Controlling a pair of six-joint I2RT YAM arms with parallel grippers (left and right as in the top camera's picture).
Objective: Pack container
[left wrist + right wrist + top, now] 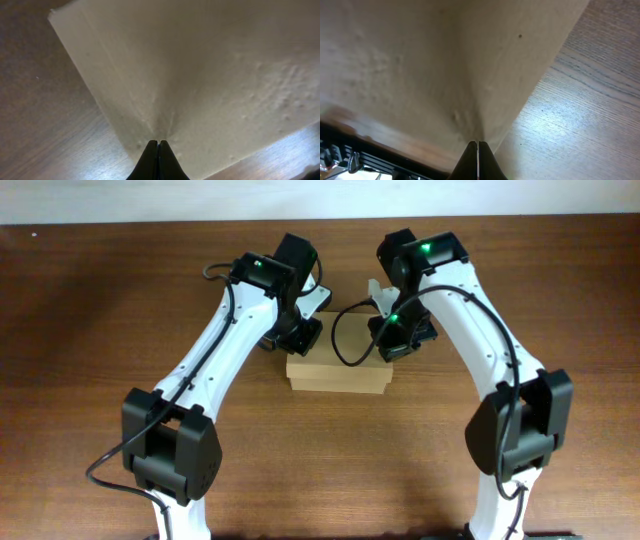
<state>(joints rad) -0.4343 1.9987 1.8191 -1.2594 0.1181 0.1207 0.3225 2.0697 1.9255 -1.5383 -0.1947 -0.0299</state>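
Observation:
The container [338, 375] is a tan cardboard box at the middle of the table, its lid down. Both arms reach over its back half, the left wrist [296, 330] above its left end and the right wrist [402, 335] above its right end. In the left wrist view my left gripper [158, 143] is shut, its tips touching the container's [200, 75] cardboard near a fold line. In the right wrist view my right gripper [477, 144] is also shut, its tips against the container [445, 65] close to its edge. Nothing sits between either pair of jaws.
Dark wooden tabletop [100, 300] surrounds the box on all sides. A black cable [345, 340] loops from the right arm over the box top. The arms' bases stand at the front left [170, 450] and front right [515, 430].

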